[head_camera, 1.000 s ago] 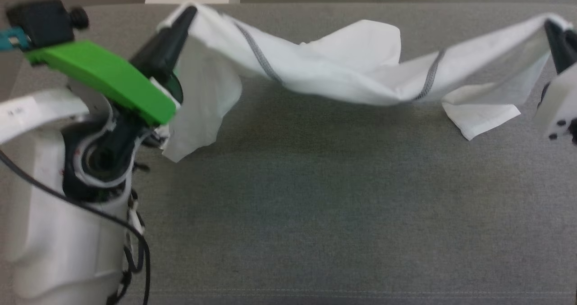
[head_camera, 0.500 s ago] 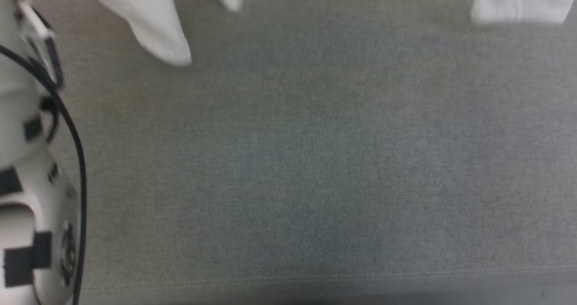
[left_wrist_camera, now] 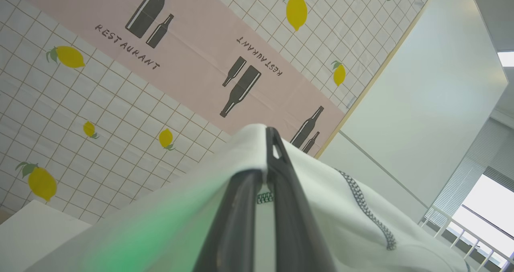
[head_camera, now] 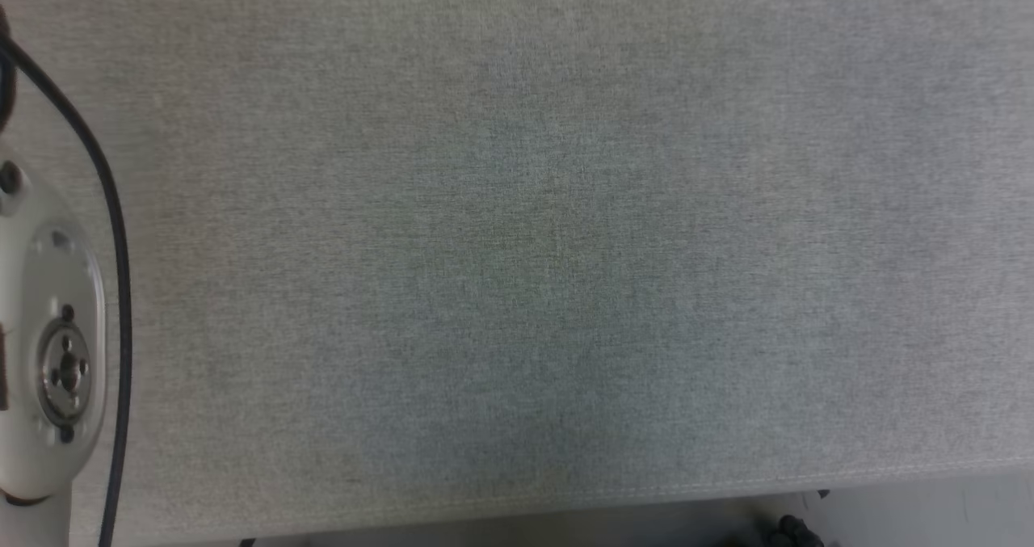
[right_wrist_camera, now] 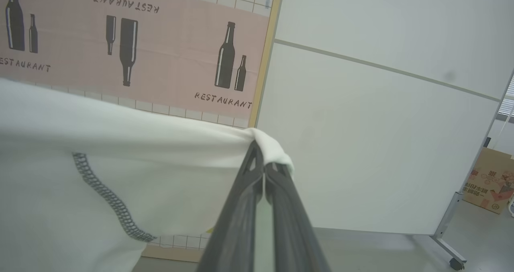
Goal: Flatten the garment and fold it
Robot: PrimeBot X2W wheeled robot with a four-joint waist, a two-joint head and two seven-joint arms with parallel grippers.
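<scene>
Below the head camera, a grey cloth-covered surface [head_camera: 565, 248] is seen, with a pale arm joint [head_camera: 48, 345] and a black cable [head_camera: 117, 272] at its left edge. Before a lemon-and-bottle patterned wall [left_wrist_camera: 120, 83], the garment [right_wrist_camera: 80, 143] is held up, its white fabric pinched by the clamped left gripper [left_wrist_camera: 267, 155] and the clamped right gripper [right_wrist_camera: 260, 163], with grey stitching [right_wrist_camera: 108, 199] visible beside each

A white partition [left_wrist_camera: 421, 83] adjoins the lemon-patterned wall [left_wrist_camera: 80, 115].
</scene>
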